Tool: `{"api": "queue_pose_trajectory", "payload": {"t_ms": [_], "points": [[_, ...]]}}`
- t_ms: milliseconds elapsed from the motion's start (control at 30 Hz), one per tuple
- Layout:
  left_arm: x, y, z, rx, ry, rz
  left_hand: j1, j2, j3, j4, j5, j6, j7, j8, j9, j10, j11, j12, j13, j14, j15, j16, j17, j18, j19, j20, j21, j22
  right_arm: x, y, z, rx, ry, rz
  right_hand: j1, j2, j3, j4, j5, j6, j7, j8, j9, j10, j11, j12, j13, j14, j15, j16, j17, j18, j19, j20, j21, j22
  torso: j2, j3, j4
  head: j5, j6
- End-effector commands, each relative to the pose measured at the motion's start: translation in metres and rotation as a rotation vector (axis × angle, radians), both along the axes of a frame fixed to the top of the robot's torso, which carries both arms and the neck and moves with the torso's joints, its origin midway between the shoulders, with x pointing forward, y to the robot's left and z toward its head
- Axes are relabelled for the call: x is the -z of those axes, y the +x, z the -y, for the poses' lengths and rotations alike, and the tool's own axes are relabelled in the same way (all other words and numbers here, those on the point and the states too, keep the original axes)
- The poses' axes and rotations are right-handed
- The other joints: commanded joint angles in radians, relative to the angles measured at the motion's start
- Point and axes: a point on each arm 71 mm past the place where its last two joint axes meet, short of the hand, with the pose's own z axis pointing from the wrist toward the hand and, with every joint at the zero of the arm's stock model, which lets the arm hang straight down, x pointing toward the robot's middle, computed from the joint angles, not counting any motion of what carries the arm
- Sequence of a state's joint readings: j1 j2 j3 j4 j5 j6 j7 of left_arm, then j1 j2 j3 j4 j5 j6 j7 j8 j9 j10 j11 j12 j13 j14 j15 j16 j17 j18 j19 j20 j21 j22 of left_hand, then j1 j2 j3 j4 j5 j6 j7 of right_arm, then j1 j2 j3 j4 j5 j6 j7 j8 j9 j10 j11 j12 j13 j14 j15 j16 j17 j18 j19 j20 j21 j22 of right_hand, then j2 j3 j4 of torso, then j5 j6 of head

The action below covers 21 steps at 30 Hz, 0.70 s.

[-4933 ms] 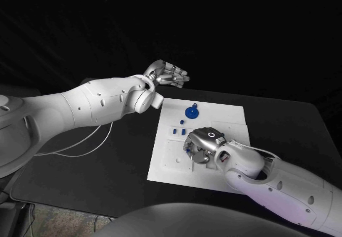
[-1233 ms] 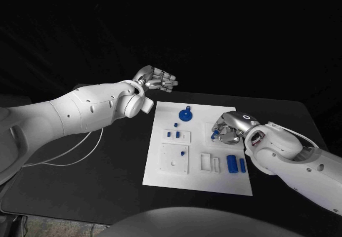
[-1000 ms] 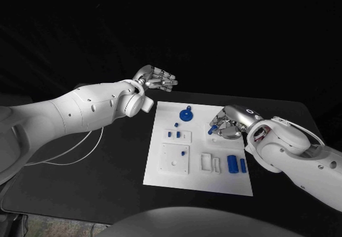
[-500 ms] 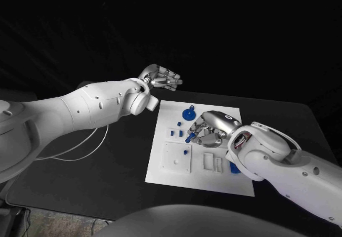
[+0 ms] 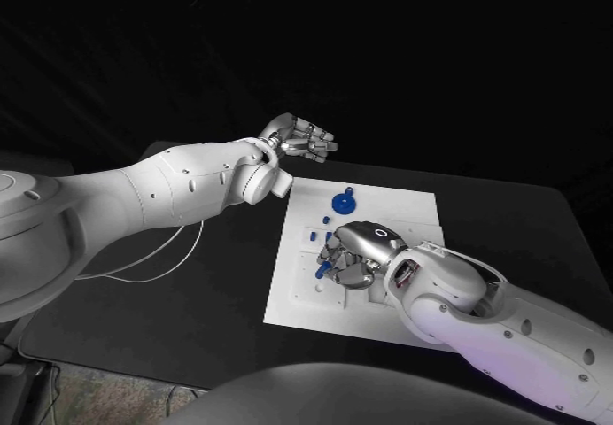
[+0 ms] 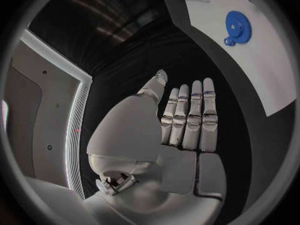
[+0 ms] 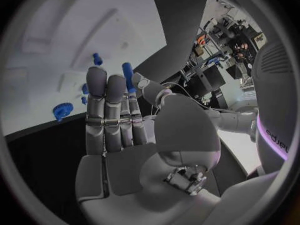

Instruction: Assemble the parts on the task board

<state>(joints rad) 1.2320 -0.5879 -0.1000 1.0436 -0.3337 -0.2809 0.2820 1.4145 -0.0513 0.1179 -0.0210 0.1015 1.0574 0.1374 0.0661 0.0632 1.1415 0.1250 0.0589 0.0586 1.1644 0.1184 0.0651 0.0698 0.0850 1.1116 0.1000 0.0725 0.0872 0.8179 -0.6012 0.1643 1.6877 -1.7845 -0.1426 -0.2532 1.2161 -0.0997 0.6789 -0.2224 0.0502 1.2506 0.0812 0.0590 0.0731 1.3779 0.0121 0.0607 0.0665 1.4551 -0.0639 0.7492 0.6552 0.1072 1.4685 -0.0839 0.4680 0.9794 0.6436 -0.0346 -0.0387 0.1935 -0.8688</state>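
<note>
The white task board (image 5: 390, 202) lies in the middle of the black table. A blue gear (image 5: 344, 204) stands near its far edge, and small blue pegs (image 5: 311, 235) stand in a plate on its left side. My right hand (image 5: 353, 258) hovers low over the board's left middle and pinches a blue peg (image 7: 127, 73) between thumb and fingers; the peg's end shows at the fingertips (image 5: 329, 263). My left hand (image 5: 303, 139) is raised beyond the board's far left corner, fingers straight and side by side (image 6: 187, 117), holding nothing. The gear (image 6: 237, 27) and board (image 6: 275, 65) lie nearer than it.
The right forearm (image 5: 485, 305) covers the board's near right part. A white cable (image 5: 153, 257) runs across the table on the left. In the right wrist view the board (image 7: 56, 30) carries the gear (image 7: 62, 110) and an upright peg (image 7: 97, 59).
My right hand has carried the blue peg from the board's right side across to its left middle. The left hand has stayed raised.
</note>
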Motion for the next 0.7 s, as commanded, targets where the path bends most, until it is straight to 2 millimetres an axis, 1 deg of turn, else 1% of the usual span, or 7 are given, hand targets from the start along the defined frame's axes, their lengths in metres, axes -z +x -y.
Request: {"api": "queue_pose_trajectory", "payload": {"t_ms": [33,100,233,700], "points": [[0.000,0.000,0.003,0.019,-0.012,-0.005,-0.002,0.010,-0.005,0.005,-0.002,0.003,-0.003,-0.003,0.001,-0.003,-0.001,0.000,0.001,-0.010,0.000,-0.004,-0.001,0.001,-0.002,0.004,0.005,-0.002,0.003,-0.002,-0.002,-0.036,-0.045,0.073,0.002,0.011,0.000,-0.007,0.006,0.014,-0.007,0.006,0.043,0.009,0.001,0.003,0.001,-0.001,-0.004,-0.003,0.000,0.015,0.033,-0.007,0.001,0.001,0.000,-0.0003,0.0000,0.002,-0.002],[0.000,0.000,0.003,0.019,-0.012,-0.005,-0.004,0.010,-0.006,0.006,-0.003,0.003,-0.003,-0.003,0.001,-0.003,-0.001,0.000,0.001,-0.010,0.000,-0.004,-0.001,0.001,-0.002,0.005,0.005,-0.002,0.007,-0.003,-0.003,-0.044,-0.060,0.076,0.001,0.010,0.004,-0.009,0.006,0.015,-0.007,0.006,0.044,0.010,0.001,0.003,0.000,-0.001,-0.004,-0.004,0.000,0.016,0.033,-0.007,-0.002,0.002,0.000,0.0001,-0.0001,0.002,-0.003],[0.000,0.000,0.003,0.021,-0.013,-0.006,-0.004,0.010,-0.006,0.006,-0.003,0.003,-0.003,-0.003,0.001,-0.003,-0.001,0.000,0.001,-0.010,0.000,-0.004,-0.001,0.001,-0.002,0.005,0.005,-0.002,0.012,-0.005,-0.004,-0.055,-0.080,0.076,0.001,0.010,0.004,-0.009,0.006,0.015,-0.007,0.006,0.044,0.010,0.001,0.003,0.001,-0.001,-0.004,-0.004,0.000,0.016,0.033,-0.007,-0.001,0.002,0.000,-0.0005,-0.0005,0.003,-0.004],[0.000,-0.001,0.003,0.022,-0.013,-0.006,-0.004,0.010,-0.006,0.006,-0.003,0.003,-0.003,-0.003,0.001,-0.003,-0.001,0.000,0.001,-0.010,0.000,-0.004,-0.001,0.001,-0.002,0.005,0.005,-0.002,0.017,-0.009,-0.010,-0.071,-0.093,0.083,0.000,0.009,0.004,-0.011,0.006,0.016,-0.007,0.006,0.045,0.012,0.000,0.003,0.001,-0.002,-0.005,-0.004,-0.001,0.016,0.033,-0.008,-0.002,0.004,0.000,-0.0014,0.0008,0.007,-0.004]]}}
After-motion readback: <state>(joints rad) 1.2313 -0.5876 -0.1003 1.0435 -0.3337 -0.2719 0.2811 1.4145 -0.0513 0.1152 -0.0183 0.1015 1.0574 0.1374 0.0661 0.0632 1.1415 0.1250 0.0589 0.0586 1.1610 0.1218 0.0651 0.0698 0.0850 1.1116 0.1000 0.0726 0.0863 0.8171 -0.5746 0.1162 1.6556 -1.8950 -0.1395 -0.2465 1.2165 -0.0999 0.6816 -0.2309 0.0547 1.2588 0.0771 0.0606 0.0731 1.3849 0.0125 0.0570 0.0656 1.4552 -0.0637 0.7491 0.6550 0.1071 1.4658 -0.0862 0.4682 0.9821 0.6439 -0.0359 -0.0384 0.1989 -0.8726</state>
